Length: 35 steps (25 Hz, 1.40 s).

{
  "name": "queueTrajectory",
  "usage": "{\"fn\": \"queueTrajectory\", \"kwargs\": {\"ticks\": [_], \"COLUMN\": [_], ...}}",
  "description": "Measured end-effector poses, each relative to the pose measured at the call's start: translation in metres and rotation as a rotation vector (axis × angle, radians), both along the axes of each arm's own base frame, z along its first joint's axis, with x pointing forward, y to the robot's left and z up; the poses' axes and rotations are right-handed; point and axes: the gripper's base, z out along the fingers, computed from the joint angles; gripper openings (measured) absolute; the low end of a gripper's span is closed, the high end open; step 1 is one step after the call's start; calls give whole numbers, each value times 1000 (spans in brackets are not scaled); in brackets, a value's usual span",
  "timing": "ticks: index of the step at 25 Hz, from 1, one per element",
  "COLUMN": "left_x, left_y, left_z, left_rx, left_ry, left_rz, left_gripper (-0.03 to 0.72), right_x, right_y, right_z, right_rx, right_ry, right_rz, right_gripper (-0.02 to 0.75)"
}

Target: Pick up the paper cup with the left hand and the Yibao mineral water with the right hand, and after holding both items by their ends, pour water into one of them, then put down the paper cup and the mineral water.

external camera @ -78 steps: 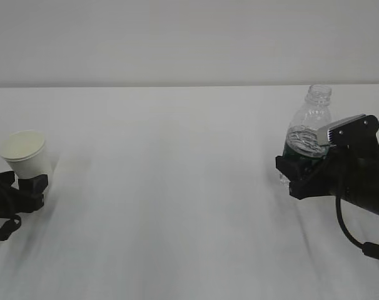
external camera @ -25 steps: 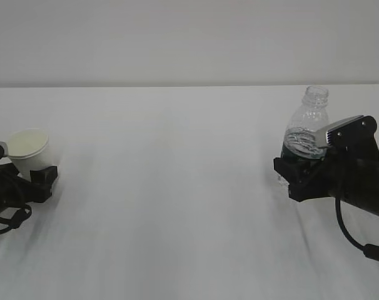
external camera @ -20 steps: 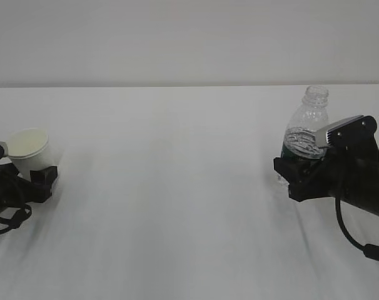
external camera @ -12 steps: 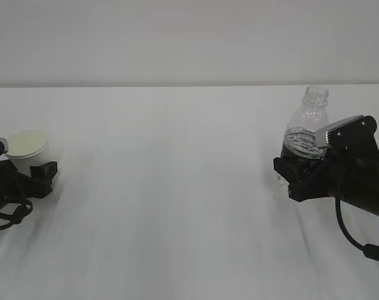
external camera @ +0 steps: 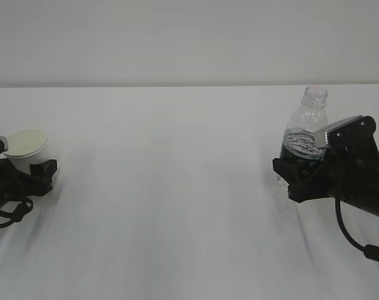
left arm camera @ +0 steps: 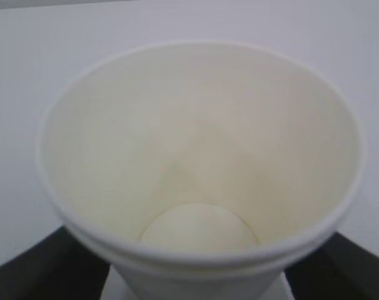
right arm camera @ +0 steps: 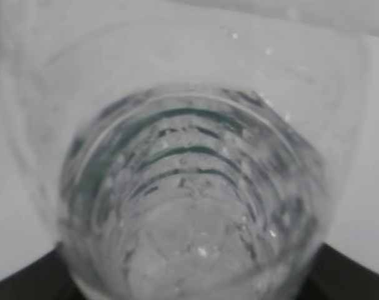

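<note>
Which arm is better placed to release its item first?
Probably the right. The paper cup is between the left fingers, but its grip is unclear. The right hand holds the Yibao mineral water upright.

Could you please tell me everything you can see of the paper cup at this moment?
The paper cup is small, plain white and tapered, with a rolled rim and a pale cream inside that looks empty and dry. It stands about upright at the far left of the white table, between the black jaws of the left hand, which flank its lower part.

Paper cup [external camera: 27, 144] base behind left claw [external camera: 28, 170]; grip unclear.
</note>
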Motion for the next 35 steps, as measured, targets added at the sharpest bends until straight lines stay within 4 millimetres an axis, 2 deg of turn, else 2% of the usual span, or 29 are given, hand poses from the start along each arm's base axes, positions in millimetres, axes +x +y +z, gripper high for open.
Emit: {"fn": "queueTrajectory", "kwargs": {"ticks": [9, 19, 24, 35], "left_x": [5, 6, 6, 4], "left_y": [0, 1, 1, -12], "left_z": [2, 3, 3, 3], "left_rx": [-1, -2, -2, -15], "left_ry": [-18, -23, -23, -20], "left_rz": [7, 17, 14, -136], "left_gripper": [592, 482, 455, 452], "right_x": [0, 0, 0, 0], "right_y": [0, 0, 0, 0], "right_z": [0, 0, 0, 0], "right_rx": [0, 1, 1, 0], "right_ry": [0, 1, 1, 0], "right_rz": [2, 1, 1, 3], "right_gripper": [435, 435, 435, 435]}}
